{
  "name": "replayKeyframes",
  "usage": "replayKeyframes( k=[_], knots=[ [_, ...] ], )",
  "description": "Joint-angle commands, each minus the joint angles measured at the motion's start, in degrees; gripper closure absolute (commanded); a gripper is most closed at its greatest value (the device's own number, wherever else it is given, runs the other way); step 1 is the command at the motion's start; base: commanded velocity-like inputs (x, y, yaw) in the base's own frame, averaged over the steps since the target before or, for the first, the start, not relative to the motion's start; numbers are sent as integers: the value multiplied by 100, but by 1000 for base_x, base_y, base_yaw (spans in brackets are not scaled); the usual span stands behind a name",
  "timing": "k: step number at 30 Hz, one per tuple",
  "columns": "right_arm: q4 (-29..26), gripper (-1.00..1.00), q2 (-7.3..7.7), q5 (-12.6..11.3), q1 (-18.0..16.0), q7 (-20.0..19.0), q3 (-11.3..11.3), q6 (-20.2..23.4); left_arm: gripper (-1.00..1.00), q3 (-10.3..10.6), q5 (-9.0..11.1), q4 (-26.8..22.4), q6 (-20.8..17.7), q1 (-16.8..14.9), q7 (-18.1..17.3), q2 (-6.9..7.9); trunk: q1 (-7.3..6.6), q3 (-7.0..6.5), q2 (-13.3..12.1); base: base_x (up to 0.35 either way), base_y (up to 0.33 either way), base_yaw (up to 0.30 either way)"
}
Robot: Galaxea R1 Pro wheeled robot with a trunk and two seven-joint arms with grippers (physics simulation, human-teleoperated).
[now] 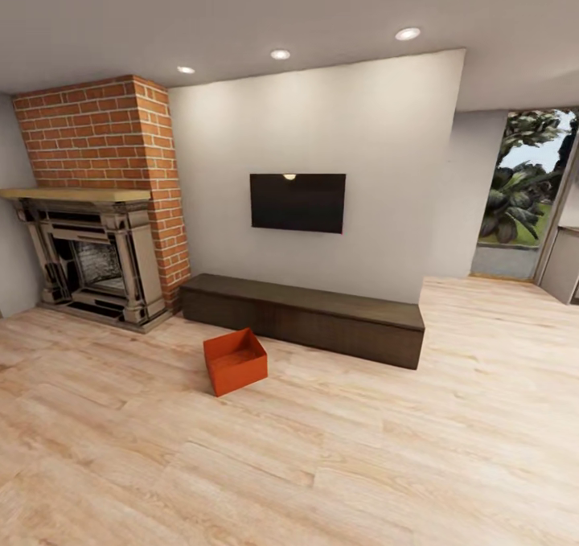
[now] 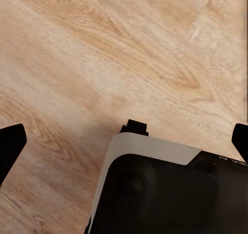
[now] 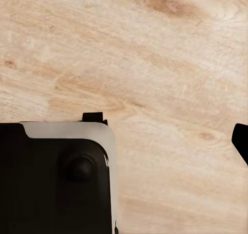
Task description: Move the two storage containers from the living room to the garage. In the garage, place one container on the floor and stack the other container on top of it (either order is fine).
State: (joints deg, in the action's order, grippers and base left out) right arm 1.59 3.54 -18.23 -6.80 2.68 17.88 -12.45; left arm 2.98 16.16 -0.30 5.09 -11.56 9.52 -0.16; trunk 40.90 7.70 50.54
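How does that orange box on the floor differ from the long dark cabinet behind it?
The orange box is small, bright orange-red and open-topped; the cabinet is long, low, dark brown and closed on top. The box stands free on the wood floor, turned at an angle; the cabinet runs flat along the white wall under the television. Both are rectangular and rest on the floor.

- No text, label, brand, number or sign can be read in any view.
- The TV (image 1: 297, 202) at the centre of the head view has a blank dark screen, with no logo legible.
- The orange container (image 1: 235, 360) at lower centre has plain walls.
- In the left wrist view, small pale marks at the right edge on the robot's black body (image 2: 170, 198) are too blurred to read.
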Motion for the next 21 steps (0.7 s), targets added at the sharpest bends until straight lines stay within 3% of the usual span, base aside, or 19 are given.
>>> replayKeyframes(
  k=[1, 21],
  knots=[
    [17, -100, -2, -40, -7, 5, 48, -30, -100, 34, 45, 4, 19, -5, 15, -2, 4, 8, 5, 322, 0, 0],
    [17, -100, -2, -40, -9, 5, 49, -30, -100, 31, 45, 4, 12, -5, 15, -2, 4, 8, 5, 322, 0, 0]
  ],
)
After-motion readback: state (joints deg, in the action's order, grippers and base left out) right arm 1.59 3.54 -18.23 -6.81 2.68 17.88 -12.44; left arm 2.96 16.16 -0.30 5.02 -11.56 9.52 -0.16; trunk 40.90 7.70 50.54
